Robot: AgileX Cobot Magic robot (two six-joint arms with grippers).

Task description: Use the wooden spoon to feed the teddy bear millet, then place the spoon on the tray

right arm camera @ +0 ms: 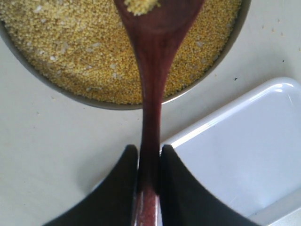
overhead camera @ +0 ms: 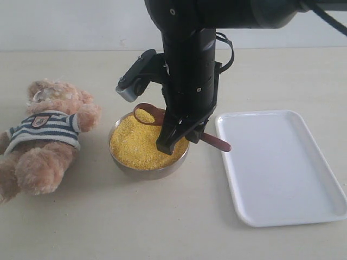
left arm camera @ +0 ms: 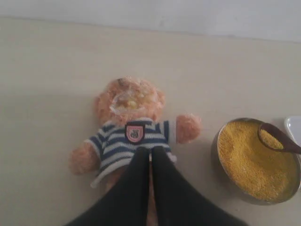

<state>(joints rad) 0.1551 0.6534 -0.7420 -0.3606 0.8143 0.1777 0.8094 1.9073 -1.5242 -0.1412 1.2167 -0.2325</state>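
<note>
The teddy bear (overhead camera: 46,138) lies on its back at the left, in its striped shirt, with yellow grains on its face (left arm camera: 127,99). The millet (overhead camera: 142,143) fills a round metal bowl (overhead camera: 147,171) at the centre. My right gripper (overhead camera: 181,138) is shut on the wooden spoon's handle (right arm camera: 150,136); the spoon (overhead camera: 152,114) hangs over the bowl with some millet in its bowl (right arm camera: 141,5). The white tray (overhead camera: 282,162) lies right of the bowl. My left gripper (left arm camera: 151,153) is held high and shut, tilted toward the bear, holding nothing.
The pale tabletop (overhead camera: 162,222) surrounds the bear, bowl and tray. The right arm's dark body (overhead camera: 190,65) rises above the bowl and hides its far rim. A wall edge runs along the back.
</note>
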